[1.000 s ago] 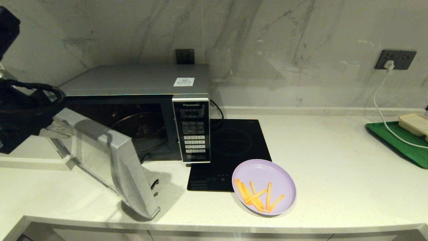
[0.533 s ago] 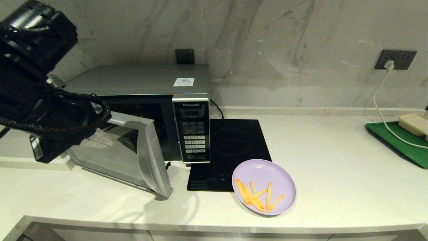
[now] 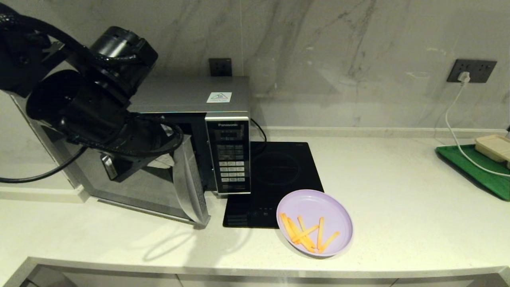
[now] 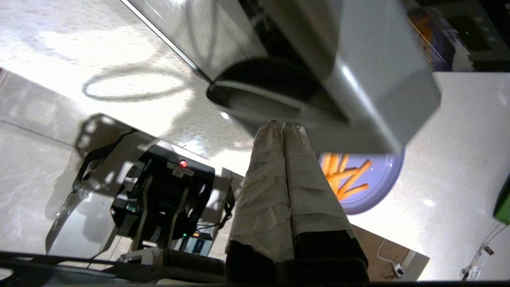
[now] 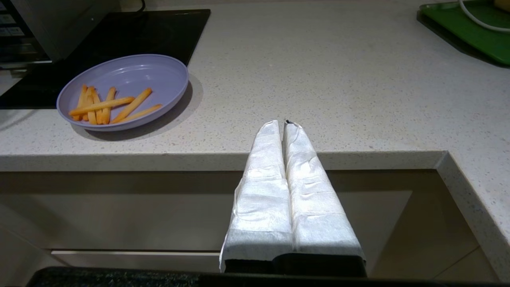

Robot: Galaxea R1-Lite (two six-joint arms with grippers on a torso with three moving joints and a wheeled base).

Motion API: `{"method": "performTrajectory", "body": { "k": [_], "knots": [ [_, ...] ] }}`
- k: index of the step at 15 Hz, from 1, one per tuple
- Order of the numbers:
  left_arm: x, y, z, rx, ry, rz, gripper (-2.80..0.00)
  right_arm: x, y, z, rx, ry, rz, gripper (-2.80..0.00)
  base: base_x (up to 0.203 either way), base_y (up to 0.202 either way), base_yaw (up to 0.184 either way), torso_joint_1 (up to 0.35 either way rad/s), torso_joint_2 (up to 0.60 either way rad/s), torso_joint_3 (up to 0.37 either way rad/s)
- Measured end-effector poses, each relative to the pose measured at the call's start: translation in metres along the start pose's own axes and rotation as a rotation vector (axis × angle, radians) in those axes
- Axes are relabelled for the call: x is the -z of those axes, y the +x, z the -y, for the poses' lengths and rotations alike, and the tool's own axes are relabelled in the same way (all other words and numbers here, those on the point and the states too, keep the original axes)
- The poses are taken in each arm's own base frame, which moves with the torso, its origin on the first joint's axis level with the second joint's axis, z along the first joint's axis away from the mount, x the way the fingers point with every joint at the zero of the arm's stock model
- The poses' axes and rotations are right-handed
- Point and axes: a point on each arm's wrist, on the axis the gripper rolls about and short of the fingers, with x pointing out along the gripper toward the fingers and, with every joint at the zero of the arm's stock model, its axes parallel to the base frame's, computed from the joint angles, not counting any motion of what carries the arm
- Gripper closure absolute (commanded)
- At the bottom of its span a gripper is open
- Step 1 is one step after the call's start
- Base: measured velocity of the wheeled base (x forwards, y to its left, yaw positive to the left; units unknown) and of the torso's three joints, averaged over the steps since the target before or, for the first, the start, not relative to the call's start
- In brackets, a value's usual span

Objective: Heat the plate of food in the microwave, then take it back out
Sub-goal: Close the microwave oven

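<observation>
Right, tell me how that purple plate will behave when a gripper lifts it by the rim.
The plate looks like thin plastic, so probably light and fairly stiff. Its glossy, shallow rim may slip between padded jaws. The fries lie loose on one side, so they would likely slide if it tilts. Its front edge sits near the counter edge, so a push that way risks a fall.

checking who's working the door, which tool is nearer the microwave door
Left. The left tool, shut, is right at the microwave door, which stands partly open. The right tool, also shut, hangs off the counter's front edge, far from the door.
</observation>
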Motion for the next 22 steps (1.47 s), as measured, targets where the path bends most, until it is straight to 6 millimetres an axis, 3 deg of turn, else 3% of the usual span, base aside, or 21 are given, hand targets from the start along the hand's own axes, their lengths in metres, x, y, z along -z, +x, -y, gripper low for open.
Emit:
{"method": "performTrajectory", "body": {
  "k": [7,15,22],
  "knots": [
    [-0.002,0.029,0.025,0.077,0.059,0.064,0.00,0.000,0.000,0.000,0.000,0.000,0.000,0.00,0.000,0.000,0.000,0.000,0.00,0.000],
    [-0.025,0.060,0.028,0.045,0.052,0.117,0.00,0.000,0.000,0.000,0.000,0.000,0.000,0.00,0.000,0.000,0.000,0.000,0.00,0.000],
    [-0.033,0.064,0.032,0.081,0.079,0.160,0.00,0.000,0.000,0.000,0.000,0.000,0.000,0.00,0.000,0.000,0.000,0.000,0.00,0.000]
  ]
}}
